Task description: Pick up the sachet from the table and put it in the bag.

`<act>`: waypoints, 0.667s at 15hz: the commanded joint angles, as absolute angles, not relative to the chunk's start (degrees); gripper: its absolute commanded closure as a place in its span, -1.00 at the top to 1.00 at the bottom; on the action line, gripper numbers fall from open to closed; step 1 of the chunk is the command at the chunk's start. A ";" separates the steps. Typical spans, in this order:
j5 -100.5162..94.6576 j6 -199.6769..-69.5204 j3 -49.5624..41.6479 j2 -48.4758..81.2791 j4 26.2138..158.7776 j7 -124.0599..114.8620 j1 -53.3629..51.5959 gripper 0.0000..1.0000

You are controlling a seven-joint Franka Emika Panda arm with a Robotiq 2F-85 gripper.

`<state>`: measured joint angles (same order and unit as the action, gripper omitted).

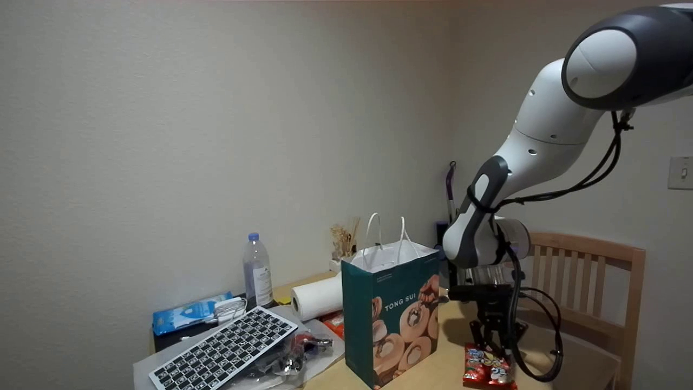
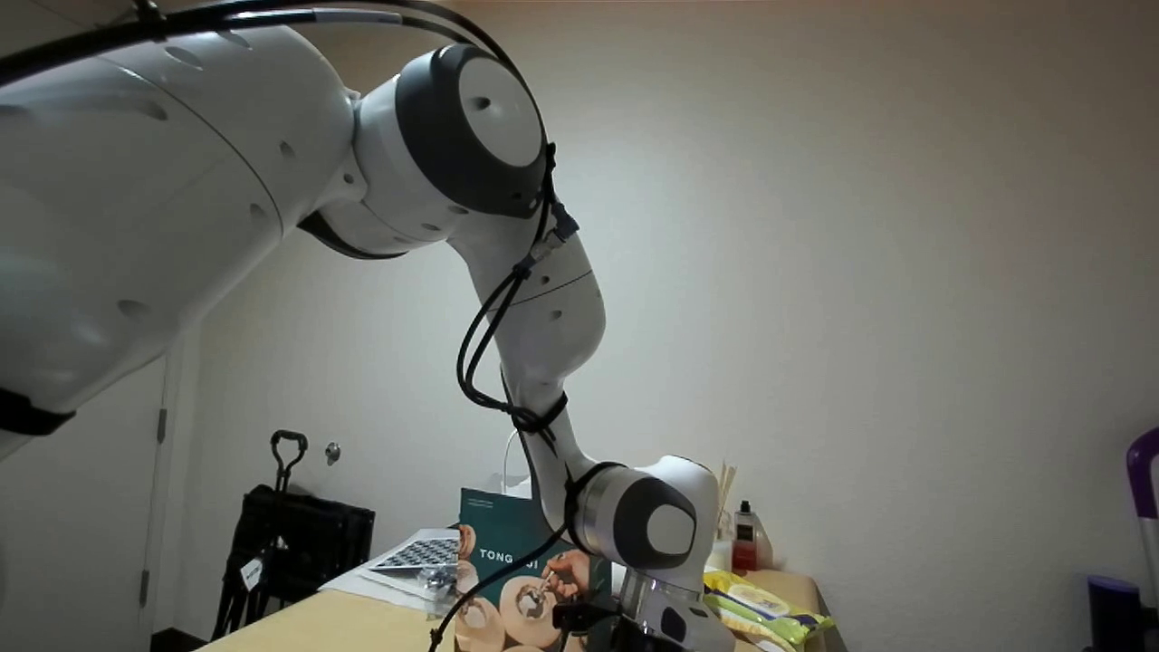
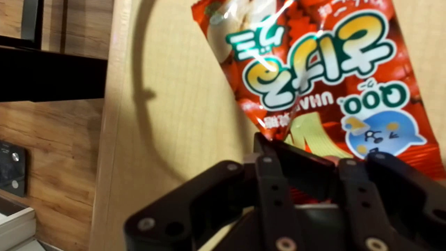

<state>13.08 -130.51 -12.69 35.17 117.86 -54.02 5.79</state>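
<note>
The red sachet (image 1: 487, 371) with pale markings is at the table's near right in an exterior view; it fills the top right of the wrist view (image 3: 324, 69). My gripper (image 1: 494, 344) is over it, pointing down. In the wrist view the fingers (image 3: 302, 158) are close together over its lower part, and a fold runs into them. They look shut on it. I cannot tell whether it rests on the table (image 1: 444, 365). The upright teal bag (image 1: 390, 303), with white handles, stands left of the gripper; it also shows in an exterior view (image 2: 507, 580), where the sachet is out of view.
Left of the bag are a white paper roll (image 1: 316, 298), another red packet (image 1: 334, 323), a checkered board (image 1: 222, 349) and a bottle (image 1: 257, 273). A slatted chair (image 1: 584, 281) stands behind the gripper. A loose black cable (image 1: 517, 352) hangs beside the gripper. A yellow-green pack (image 2: 761, 611) lies behind the arm.
</note>
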 commanded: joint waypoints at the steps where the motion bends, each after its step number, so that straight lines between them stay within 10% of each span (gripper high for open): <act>1: 12.67 -136.58 -13.65 28.19 124.25 -56.09 3.49 -0.98; 10: -15.42 -139.92 -20.02 4.77 140.72 -83.76 -7.41 -0.98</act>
